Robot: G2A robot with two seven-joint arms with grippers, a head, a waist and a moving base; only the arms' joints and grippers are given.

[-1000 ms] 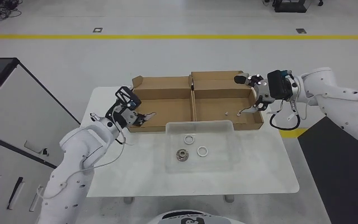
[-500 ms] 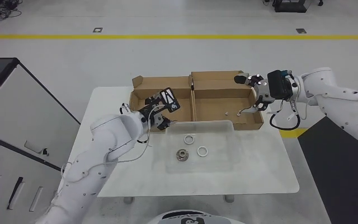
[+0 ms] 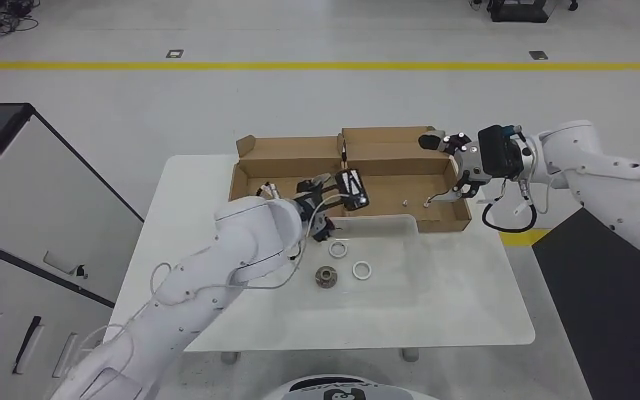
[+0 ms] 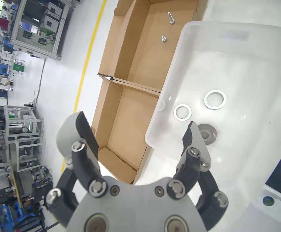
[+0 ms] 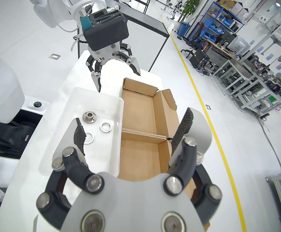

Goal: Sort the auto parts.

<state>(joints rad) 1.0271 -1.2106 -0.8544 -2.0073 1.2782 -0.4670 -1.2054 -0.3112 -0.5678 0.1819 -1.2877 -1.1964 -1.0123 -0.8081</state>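
A clear plastic tray (image 3: 392, 288) holds two metal rings (image 3: 339, 248) (image 3: 361, 269) and a flanged hub (image 3: 324, 276). Behind it stands a two-compartment cardboard box (image 3: 290, 182) with two bolts (image 3: 404, 203) in its right half. My left gripper (image 3: 328, 215) hangs open and empty above the tray's left end, by the box wall. In the left wrist view the open left gripper (image 4: 137, 126) is above the tray rim (image 4: 153, 136), near the hub (image 4: 206, 134) and a ring (image 4: 182, 112). My right gripper (image 3: 437, 170) is open and empty over the box's right end.
In the left wrist view two bolts (image 4: 171, 20) (image 4: 163, 39) lie in the farther compartment; the nearer compartment (image 4: 123, 123) holds nothing. The right wrist view shows the tray (image 5: 65, 123), the box (image 5: 140, 114) and the left gripper (image 5: 118, 80) beyond. White table (image 3: 470, 310) surrounds them.
My left arm has swung right, from the table's left side across the box's left compartment to the tray's left end. The right arm has stayed put.
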